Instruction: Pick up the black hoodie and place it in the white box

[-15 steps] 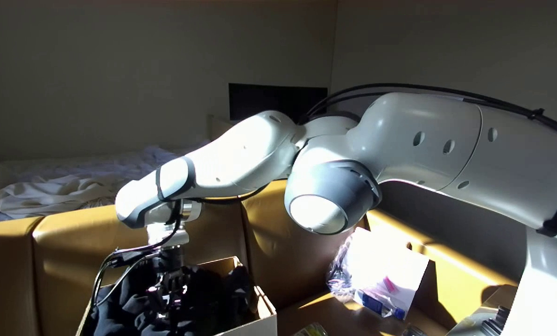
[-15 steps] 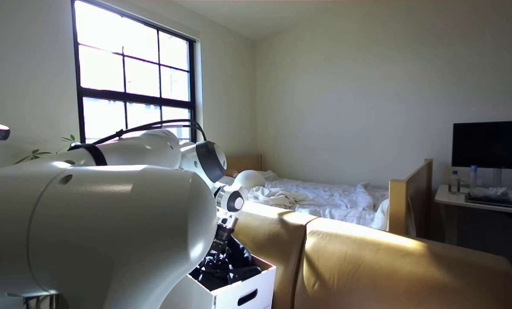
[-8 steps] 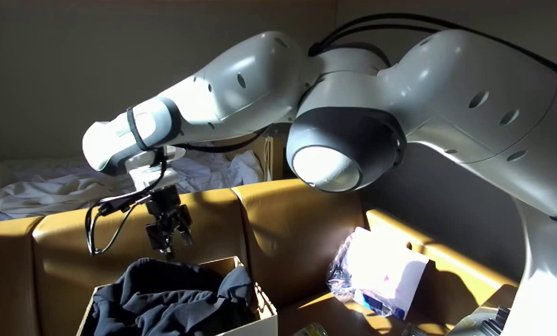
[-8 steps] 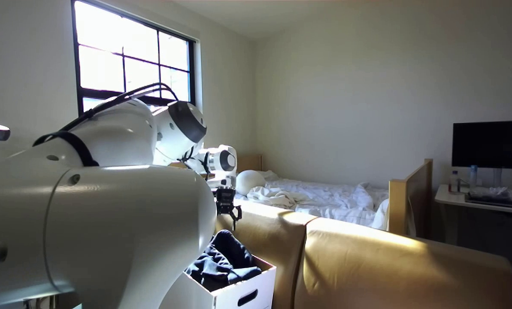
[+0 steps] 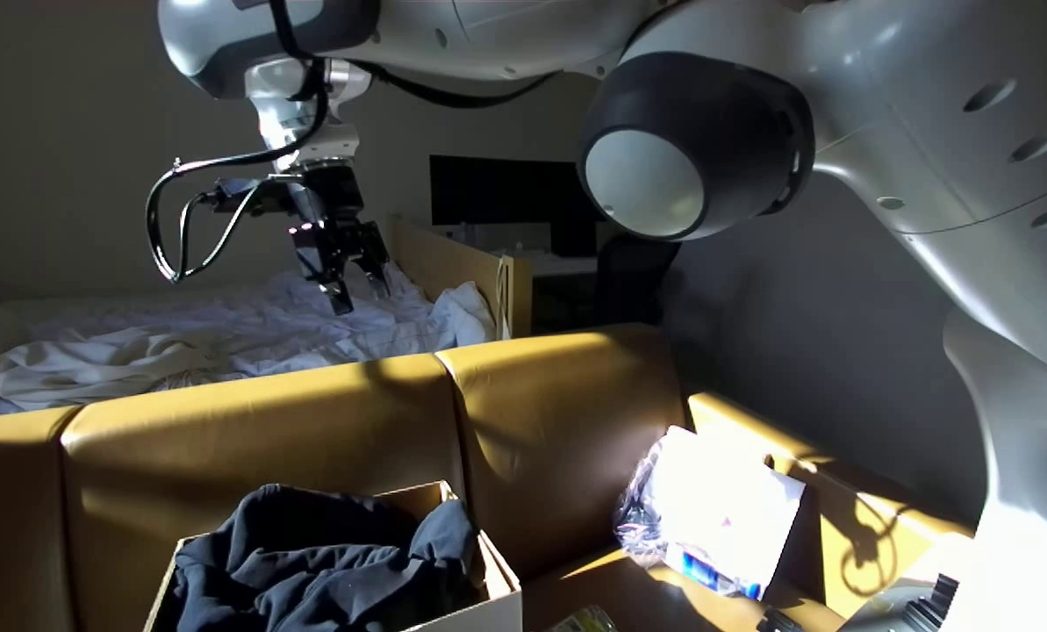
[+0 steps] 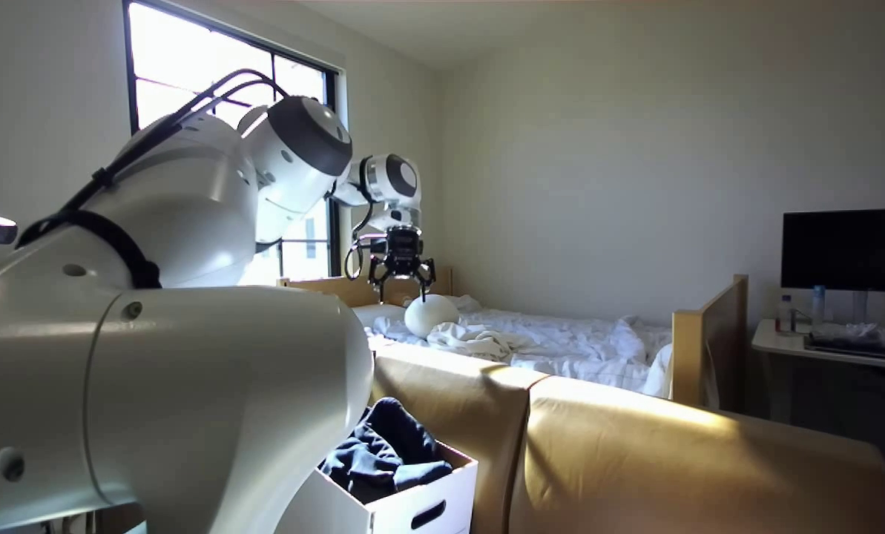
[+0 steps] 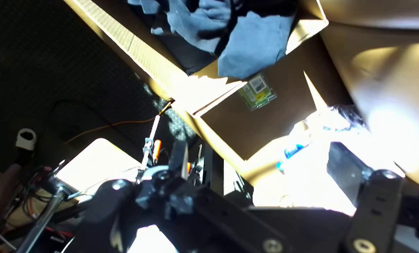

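The black hoodie [image 5: 312,562] lies bunched inside the white box [image 6: 420,512], with folds heaped up to and above the rim; both exterior views show it. In the wrist view the hoodie [image 7: 255,45] fills the top, looking blue-grey in the sun, and one part of it comes over the rim of the white box [image 7: 202,93]. High above the box, apart from the cloth, my gripper [image 5: 362,294] hangs with its fingers pointing down. The gripper [image 6: 402,296] is open, and its fingers [image 7: 346,172] stand wide apart with nothing between them.
The box stands on a tan sofa [image 5: 268,439] against its backrest. Further along the seat are a white board [image 5: 725,509] with clear plastic and a green packet [image 5: 586,620]. A bed [image 6: 553,341] lies behind the sofa, and a monitor [image 6: 850,252] stands on a desk.
The gripper has risen from down in the hoodie to far above the box, and the arm has lifted with it. The hoodie has stayed in the box.
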Motion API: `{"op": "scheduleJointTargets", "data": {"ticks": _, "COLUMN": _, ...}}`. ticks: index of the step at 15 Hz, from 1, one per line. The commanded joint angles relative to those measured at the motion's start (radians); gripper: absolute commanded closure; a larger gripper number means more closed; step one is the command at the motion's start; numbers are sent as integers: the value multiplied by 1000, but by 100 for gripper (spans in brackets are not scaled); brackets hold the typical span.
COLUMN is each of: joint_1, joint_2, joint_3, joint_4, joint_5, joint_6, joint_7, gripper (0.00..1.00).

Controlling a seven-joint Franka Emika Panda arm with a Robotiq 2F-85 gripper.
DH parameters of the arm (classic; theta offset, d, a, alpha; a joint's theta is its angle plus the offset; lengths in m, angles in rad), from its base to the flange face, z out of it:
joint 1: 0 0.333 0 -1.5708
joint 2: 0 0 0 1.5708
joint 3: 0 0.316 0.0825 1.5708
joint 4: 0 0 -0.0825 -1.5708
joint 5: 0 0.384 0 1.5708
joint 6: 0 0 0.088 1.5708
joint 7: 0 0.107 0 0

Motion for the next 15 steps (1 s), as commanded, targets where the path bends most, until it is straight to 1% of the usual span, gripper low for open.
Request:
{"op": "scheduleJointTargets", "data": {"ticks": 1, "joint_1": 112, "joint_2": -98, "joint_3": -282, "joint_4": -125, "joint_5": 25, "joint_6": -161, "joint_7": -1, "gripper": 0}}
{"op": "scheduleJointTargets", "data": {"ticks": 3, "joint_1": 175, "joint_2": -135, "joint_3": -454, "joint_4": -181, "joint_5": 28, "joint_6": -230, "joint_7": -4, "gripper": 0}}
{"op": "scheduleJointTargets", "data": {"ticks": 6, "joint_1": 301, "joint_2": -169, "joint_3": -710, "joint_4": -309, "joint_5": 71, "joint_6": -292, "joint_7": -7, "gripper": 0}}
{"op": "scheduleJointTargets", "data": {"ticks": 8, "joint_1": 415, "joint_2": -166, "joint_3": -881, "joint_4": -388, "joint_5": 45, "joint_6": -259, "joint_7": -7, "gripper": 0}}
{"op": "scheduleJointTargets", "data": {"ticks": 9, "joint_1": 295, "joint_2": -154, "joint_3": -764, "joint_4": -275, "joint_5": 45, "joint_6": -284, "joint_7": -7, "gripper": 0}}
{"op": "scheduleJointTargets", "data": {"ticks": 10, "joint_1": 323, "joint_2": -163, "joint_3": -807, "joint_4": -295, "joint_5": 45, "joint_6": -284, "joint_7": -10, "gripper": 0}}
{"op": "scheduleJointTargets", "data": {"ticks": 12, "joint_1": 319, "joint_2": -174, "joint_3": -790, "joint_4": -284, "joint_5": 45, "joint_6": -284, "joint_7": -9, "gripper": 0}}
{"op": "scheduleJointTargets", "data": {"ticks": 15, "joint_1": 306, "joint_2": -151, "joint_3": -765, "joint_4": -282, "joint_5": 44, "joint_6": -284, "joint_7": -9, "gripper": 0}}
